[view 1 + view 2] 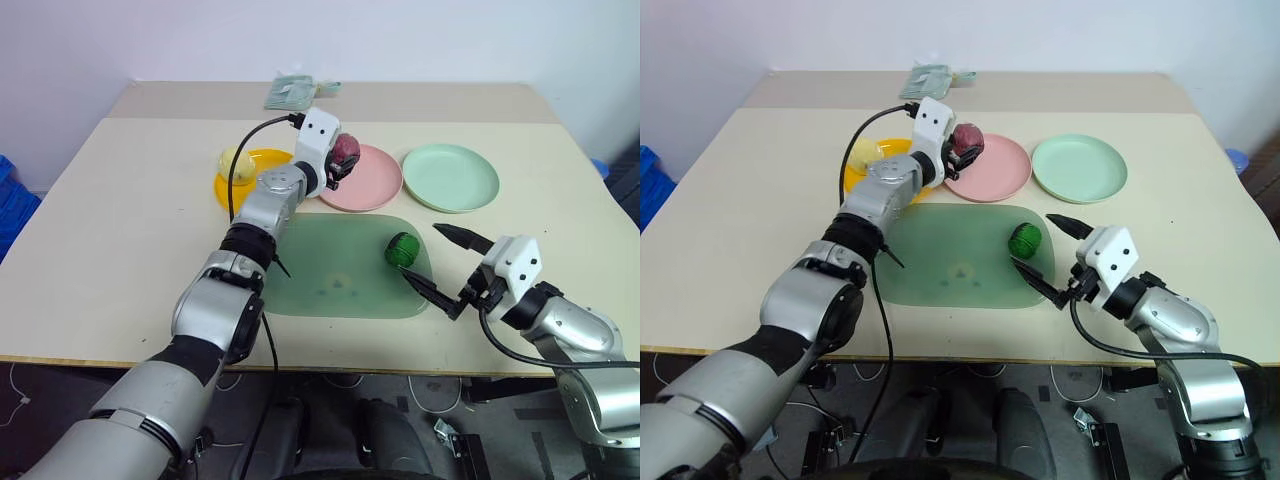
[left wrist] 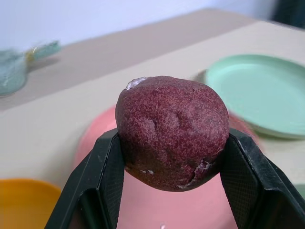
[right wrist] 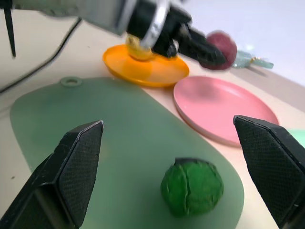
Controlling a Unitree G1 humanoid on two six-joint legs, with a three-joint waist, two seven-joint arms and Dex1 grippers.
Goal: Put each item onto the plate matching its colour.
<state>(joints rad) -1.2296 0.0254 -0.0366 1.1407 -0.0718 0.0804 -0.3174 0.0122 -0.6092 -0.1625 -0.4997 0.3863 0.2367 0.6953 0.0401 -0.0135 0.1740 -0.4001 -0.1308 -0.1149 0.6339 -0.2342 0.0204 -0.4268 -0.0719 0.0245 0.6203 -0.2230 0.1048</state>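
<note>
The left hand (image 1: 343,163) grasps the reddish-purple item (image 2: 172,131) above the pink plate (image 1: 375,186), while the released right hand (image 1: 445,268) flanks the green item (image 1: 402,249) on the tray (image 1: 330,290).

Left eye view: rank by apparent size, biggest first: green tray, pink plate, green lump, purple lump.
1. Green tray, clearly largest.
2. Pink plate, partly covered by the left gripper.
3. Purple lump and green lump: look alike, and the purple one is held and partly hidden, so no ranking between them.
</note>
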